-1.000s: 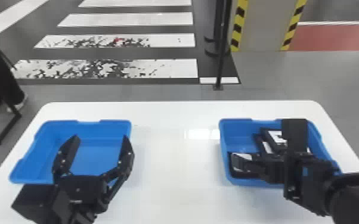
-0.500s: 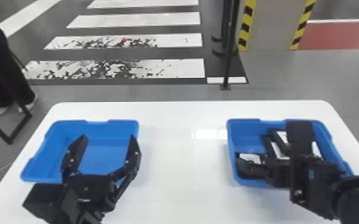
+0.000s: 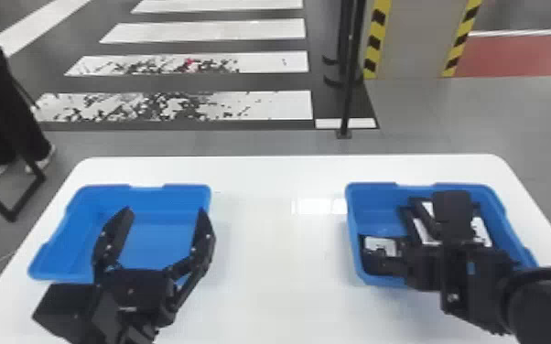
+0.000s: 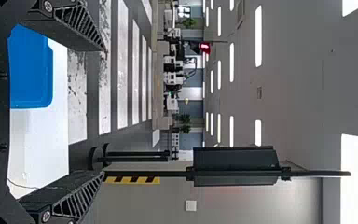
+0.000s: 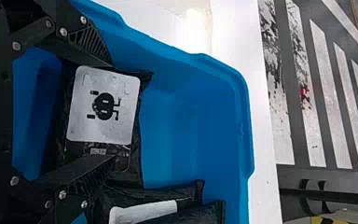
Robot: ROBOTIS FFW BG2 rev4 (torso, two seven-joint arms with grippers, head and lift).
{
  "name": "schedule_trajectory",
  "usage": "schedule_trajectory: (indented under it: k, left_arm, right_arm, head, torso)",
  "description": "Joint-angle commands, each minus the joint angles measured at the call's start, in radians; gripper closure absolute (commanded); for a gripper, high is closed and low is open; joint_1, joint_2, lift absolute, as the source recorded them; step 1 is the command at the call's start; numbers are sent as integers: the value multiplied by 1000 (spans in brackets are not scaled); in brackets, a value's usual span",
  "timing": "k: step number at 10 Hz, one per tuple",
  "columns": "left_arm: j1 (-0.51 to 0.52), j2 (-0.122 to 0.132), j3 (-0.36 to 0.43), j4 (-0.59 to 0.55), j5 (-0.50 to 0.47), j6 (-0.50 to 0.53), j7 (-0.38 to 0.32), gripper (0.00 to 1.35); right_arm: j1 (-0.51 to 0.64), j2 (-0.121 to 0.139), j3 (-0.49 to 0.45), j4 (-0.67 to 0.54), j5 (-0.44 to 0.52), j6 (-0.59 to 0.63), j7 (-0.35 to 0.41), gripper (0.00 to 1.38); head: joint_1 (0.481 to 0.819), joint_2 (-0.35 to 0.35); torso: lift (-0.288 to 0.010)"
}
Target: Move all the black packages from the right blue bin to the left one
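Note:
My left gripper [image 3: 165, 213] stands open over the left blue bin [image 3: 185, 188], whose visible floor is bare. In the left wrist view, the left gripper [image 4: 103, 111] has its fingers wide apart, with a blue bin [image 4: 30, 70] beyond. My right gripper [image 3: 391, 236] reaches down into the right blue bin [image 3: 370, 186], at a black package with a white label [image 3: 380, 245]. From its wrist, the right gripper [image 5: 113, 111] is open, its fingers spread across that package [image 5: 103, 105], one overlapping its face. More black packages [image 3: 428, 222] lie beside it, partly hidden by the arm.
Both bins stand on a white table [image 3: 279, 247], with a wide stretch of tabletop between them. Beyond the far table edge stands a black post [image 3: 351, 91] on the floor.
The head view has shifted slightly, moving the whole scene a little right. Relative to its bin, my right arm sits slightly closer to the front and left; the left gripper keeps its place over its bin.

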Motion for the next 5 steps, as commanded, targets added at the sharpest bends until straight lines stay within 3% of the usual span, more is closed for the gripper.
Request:
schedule_trajectory:
  k: [1, 3, 5]
  left_arm:
    - [0, 0, 2, 1, 0, -1, 0, 93]
    - [2, 0, 2, 4, 0, -3, 0, 93]
    - [2, -1, 4, 4, 0, -8, 0, 93]
  right_arm:
    - [-12, -1, 1, 26, -27, 30, 1, 519]
    - [-19, -3, 1, 26, -33, 57, 3, 881]
    - [-19, -4, -1, 24, -43, 52, 3, 1053]
  head:
    - [695, 69]
    - [695, 76]
    - [695, 79]
  torso:
    - [-132]
    - [-132]
    - [-132]
